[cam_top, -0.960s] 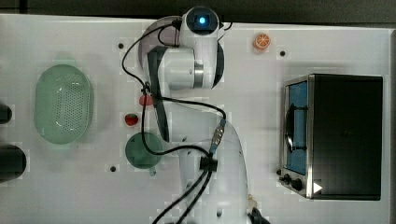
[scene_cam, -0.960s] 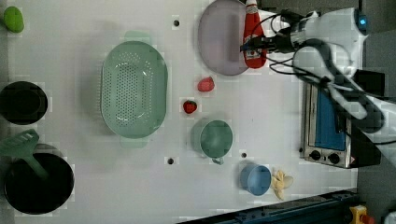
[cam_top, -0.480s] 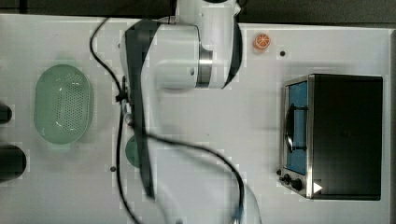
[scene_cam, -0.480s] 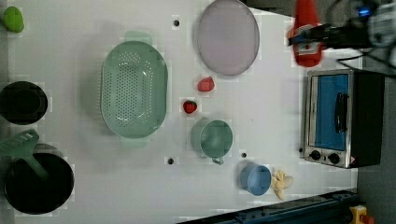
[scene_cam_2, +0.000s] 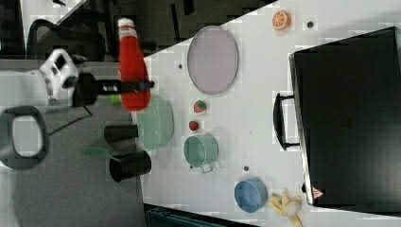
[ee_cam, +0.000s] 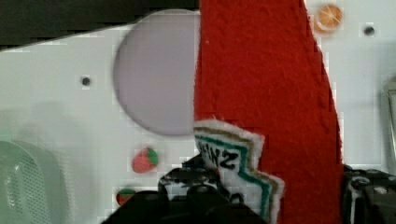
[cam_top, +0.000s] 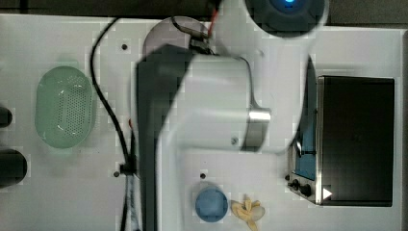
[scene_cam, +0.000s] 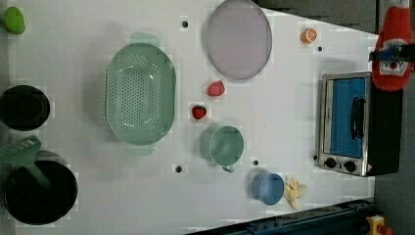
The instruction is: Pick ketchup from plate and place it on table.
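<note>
The ketchup (scene_cam_2: 132,52), a red plush bottle with a white cap, hangs high in the air with my gripper (scene_cam_2: 135,86) shut across its labelled body. In the left view the ketchup (scene_cam: 397,24) appears over the oven's far corner, the gripper (scene_cam: 391,55) clamped at its label. In the wrist view the ketchup (ee_cam: 261,84) rises from between the black fingers (ee_cam: 187,186). The greyish-pink plate (scene_cam: 239,39) lies bare on the white table (scene_cam: 293,122). It is seen below the bottle as plate (ee_cam: 154,74), and partly behind the arm as plate (cam_top: 159,36).
A toaster oven (scene_cam: 350,122) stands at the left view's right. A pale green basket (scene_cam: 140,93), a green cup (scene_cam: 226,145), a blue cup (scene_cam: 267,187), a banana (scene_cam: 295,188), two strawberries (scene_cam: 215,89), an orange slice (scene_cam: 308,35) and black pots (scene_cam: 23,107) lie around.
The ketchup has been lifted off the plate and carried up and toward the left view's right. The plate is now bare. The arm has risen close to the top camera.
</note>
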You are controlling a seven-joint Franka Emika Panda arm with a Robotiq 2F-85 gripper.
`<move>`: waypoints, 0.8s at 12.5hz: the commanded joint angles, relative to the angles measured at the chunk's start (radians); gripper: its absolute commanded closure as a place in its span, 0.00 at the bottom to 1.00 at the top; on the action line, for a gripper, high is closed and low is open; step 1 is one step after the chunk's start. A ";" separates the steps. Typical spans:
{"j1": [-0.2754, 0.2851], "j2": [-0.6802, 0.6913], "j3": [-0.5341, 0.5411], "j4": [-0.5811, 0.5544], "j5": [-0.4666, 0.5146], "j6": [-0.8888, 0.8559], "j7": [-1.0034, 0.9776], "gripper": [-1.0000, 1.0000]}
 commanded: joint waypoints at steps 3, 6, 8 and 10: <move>-0.019 -0.022 -0.040 -0.272 -0.001 0.007 0.038 0.40; -0.018 -0.038 -0.042 -0.411 -0.001 0.136 0.039 0.40; -0.018 -0.021 -0.040 -0.493 0.000 0.239 0.039 0.40; -0.018 0.011 -0.040 -0.554 0.001 0.338 0.038 0.40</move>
